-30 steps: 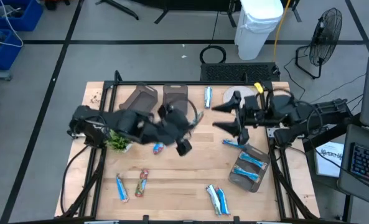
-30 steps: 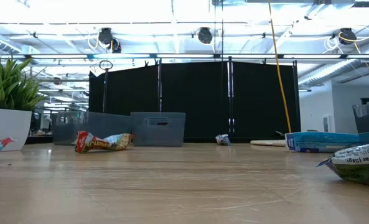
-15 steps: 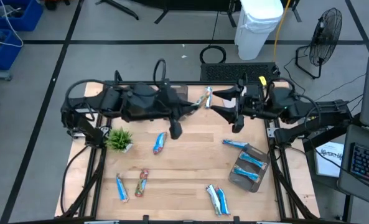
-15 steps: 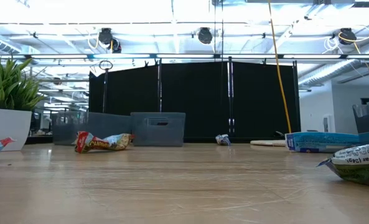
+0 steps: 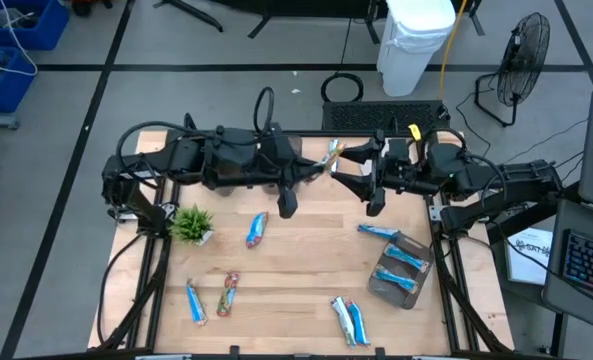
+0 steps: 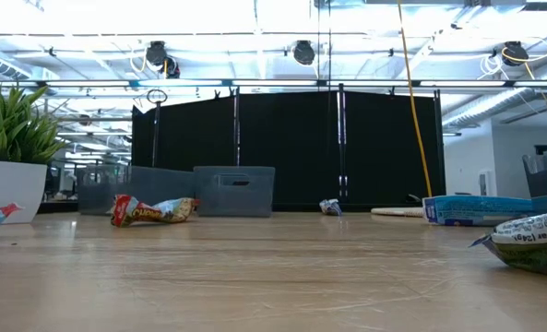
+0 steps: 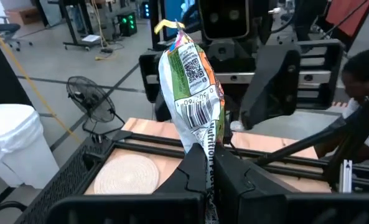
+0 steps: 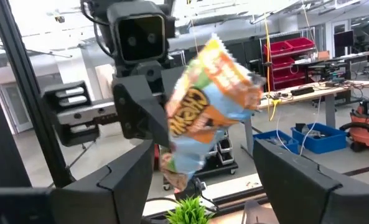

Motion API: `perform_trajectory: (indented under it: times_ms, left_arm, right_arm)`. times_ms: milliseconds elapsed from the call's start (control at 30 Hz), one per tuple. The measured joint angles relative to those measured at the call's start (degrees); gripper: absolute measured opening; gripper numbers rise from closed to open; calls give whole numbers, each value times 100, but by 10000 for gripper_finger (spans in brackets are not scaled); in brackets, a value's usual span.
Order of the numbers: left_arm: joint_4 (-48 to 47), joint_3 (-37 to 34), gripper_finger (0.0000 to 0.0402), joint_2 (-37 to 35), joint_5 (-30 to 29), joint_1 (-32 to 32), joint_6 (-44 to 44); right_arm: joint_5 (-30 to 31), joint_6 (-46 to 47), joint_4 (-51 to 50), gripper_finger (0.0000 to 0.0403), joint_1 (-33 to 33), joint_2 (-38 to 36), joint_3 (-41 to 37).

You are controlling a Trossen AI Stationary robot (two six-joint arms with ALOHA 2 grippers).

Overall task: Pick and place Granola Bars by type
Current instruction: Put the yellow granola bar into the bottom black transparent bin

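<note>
My left gripper is over the table's far middle, shut on a granola bar with a white, green and orange wrapper. My right gripper is open and faces it from the right. In the right wrist view its fingers stand wide on either side of the bar without touching it. More bars lie flat on the table: a blue one, a red one and blue ones. My left gripper pinches one end of the bar between its two fingers. The fingers come about level from the table's left. The bar sticks out past the fingertips, its crimped free end away from them, lifted clear of the table.
A grey bin with blue bars stands at the right. Two grey bins stand at the far side, under my left arm. A small green plant stands at the left. A round mat lies at the far right.
My left arm has swung from the table's middle toward the far edge, then held there with the bar. My right gripper has gone toward the table's left, closer to the left gripper, staying open.
</note>
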Motion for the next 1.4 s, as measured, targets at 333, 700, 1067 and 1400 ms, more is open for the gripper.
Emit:
perform_trajectory:
  times_ms: [333,700,1067,1400]
  left_arm:
    - [265,-271,9,12,52,0,-11]
    - [594,-463,8,9,164,0,11]
    - [576,-461,70,9,81,0,-132]
    - [51,-461,221,-156,189,25,-402]
  right_arm:
    - [-5,-39,54,250,2,9,-2]
    - [-15,-355,95,130,47,4,-2]
    - [-5,-517,173,20,120,9,-9]
    - [-10,-452,-111,18,120,-151,-9]
